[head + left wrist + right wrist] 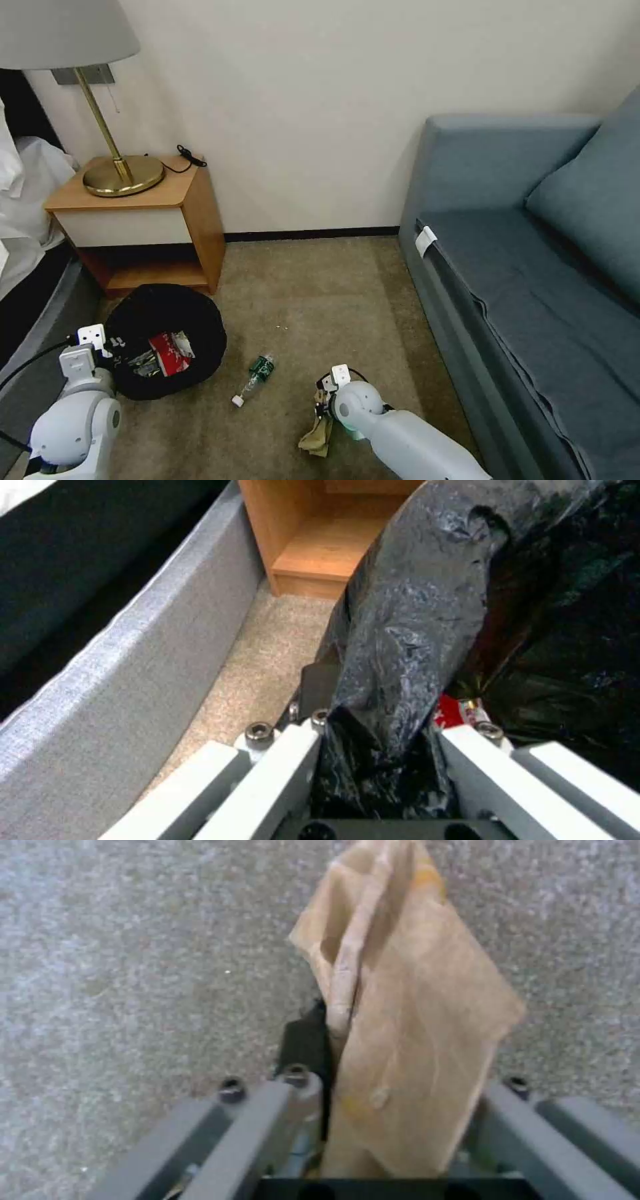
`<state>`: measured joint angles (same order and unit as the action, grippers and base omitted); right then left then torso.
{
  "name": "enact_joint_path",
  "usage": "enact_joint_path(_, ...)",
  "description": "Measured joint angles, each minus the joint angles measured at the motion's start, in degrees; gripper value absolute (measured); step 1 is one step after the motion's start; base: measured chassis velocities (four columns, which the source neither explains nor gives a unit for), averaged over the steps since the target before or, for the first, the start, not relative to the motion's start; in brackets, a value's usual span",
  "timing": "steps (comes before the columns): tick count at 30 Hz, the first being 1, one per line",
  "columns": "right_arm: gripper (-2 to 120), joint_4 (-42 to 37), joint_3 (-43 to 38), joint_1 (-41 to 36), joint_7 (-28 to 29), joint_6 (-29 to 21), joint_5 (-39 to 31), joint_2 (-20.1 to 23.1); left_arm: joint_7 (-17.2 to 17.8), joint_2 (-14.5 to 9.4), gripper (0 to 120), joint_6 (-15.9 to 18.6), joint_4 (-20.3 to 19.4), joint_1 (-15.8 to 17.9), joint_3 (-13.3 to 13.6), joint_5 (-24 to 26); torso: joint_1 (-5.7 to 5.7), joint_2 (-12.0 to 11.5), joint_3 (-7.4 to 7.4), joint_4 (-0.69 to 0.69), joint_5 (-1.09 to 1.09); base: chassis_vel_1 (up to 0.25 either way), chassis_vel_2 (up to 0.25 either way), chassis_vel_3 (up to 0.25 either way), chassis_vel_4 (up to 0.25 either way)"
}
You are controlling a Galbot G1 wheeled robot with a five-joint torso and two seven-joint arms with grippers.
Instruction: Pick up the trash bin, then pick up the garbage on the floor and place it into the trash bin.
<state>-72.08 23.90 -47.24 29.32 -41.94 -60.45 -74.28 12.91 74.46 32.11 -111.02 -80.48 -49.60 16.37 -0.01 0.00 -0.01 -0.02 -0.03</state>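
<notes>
The trash bin [200, 317], round and lined with a black bag [413, 605], stands by the nightstand. Inside it lies a red-and-white carton [172, 353] [453, 712]. My left gripper [107, 347] [383, 725] is shut on the bin's left rim, the bag pinched between its fingers. Low over the carpet, to the right of the bin, my right gripper [325, 400] [393, 1085] is shut on crumpled tan paper [319, 435] [413, 1015], which hangs from its fingers. A clear bottle with a green label [255, 378] lies on the carpet between bin and right gripper.
A wooden nightstand [200, 213] with a brass lamp [123, 175] stands behind the bin. A bed's grey base [120, 670] runs close along the left. A blue sofa [520, 287] fills the right. Open carpet [320, 293] lies in the middle.
</notes>
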Motion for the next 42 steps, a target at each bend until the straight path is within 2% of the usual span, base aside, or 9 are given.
enact_joint_path(5, 2, 0.21, 0.03, 0.8, -0.84, 0.02, 0.57, 0.27, -0.05, 0.0, 2, -0.27, -0.06, -0.24, 0.0, 0.02, 0.01, -0.02, 0.03, 0.04, 0.06, 0.0, 0.0, 0.0, 0.0)
enact_joint_path(9, 1, -0.04, 0.49, 1.31, -1.08, -0.01, 0.68, 0.61, -0.05, 0.0, 2, -0.58, -0.06, -0.44, -0.04, 0.02, 0.01, -0.03, 0.04, 0.06, 0.08, 0.0, 0.0, 0.0, 0.0)
enact_joint_path(11, 1, -1.29, 1.14, 2.42, -2.04, -0.11, 0.51, 0.99, -0.04, -0.08, 2, -0.85, -0.06, -0.67, -0.1, 0.05, 0.02, -0.04, 0.06, 0.15, 0.24, 0.025, 0.02, 0.005, 0.003)
enact_joint_path(14, 1, -1.95, 1.07, 3.39, -2.02, -0.08, 0.65, 1.21, 0.16, -0.14, 2, -0.86, -0.06, -0.7, -0.14, 0.04, 0.01, -0.04, 0.03, 0.12, 0.06, 0.034, 0.027, 0.02, 0.022)
enact_joint_path(17, 1, -3.04, 1.13, 4.66, -2.05, -0.08, 1.27, 1.45, 0.05, -0.18, 2, -0.87, -0.07, -0.67, -0.12, 0.1, 0.01, -0.04, 0.03, 0.03, 0.07, 0.0, 0.0, 0.0, 0.0)
enact_joint_path(25, 1, -5.84, 0.59, 7.08, -3.39, 0.5, 3.85, 2.11, 0.03, -0.42, 2, -0.85, -0.17, -0.67, -0.06, 0.15, 0.02, -0.03, 0.02, 0.03, 0.05, 0.0, 0.0, 0.0, 0.0)
enact_joint_path(30, 1, -7.93, -0.28, 10.99, -7.3, 2.61, 6.43, 2.29, 0.02, -0.53, 2, -0.66, -0.35, -0.55, 0.11, 0.2, 0.02, -0.02, 0.01, 0.02, 0.04, 0.0, 0.0, 0.0, 0.0)
enact_joint_path(34, 1, -10.17, -0.26, 15.63, -10.4, 3.73, 5.29, 1.49, 0.02, -0.15, 2, -0.33, -0.8, -0.25, 0.55, 0.01, 0.02, -0.02, 0.01, 0.02, 0.04, 0.0, 0.0, 0.0, 0.0)
enact_joint_path(42, 1, -10.13, 1.24, 24.67, -14.33, 5.82, 2.92, -4.94, 0.11, -0.09, 2, 1.38, -2.33, 1.39, 1.5, -0.27, 0.02, -0.01, 0.01, 0.02, 0.03, 0.0, 0.0, 0.0, 0.0)
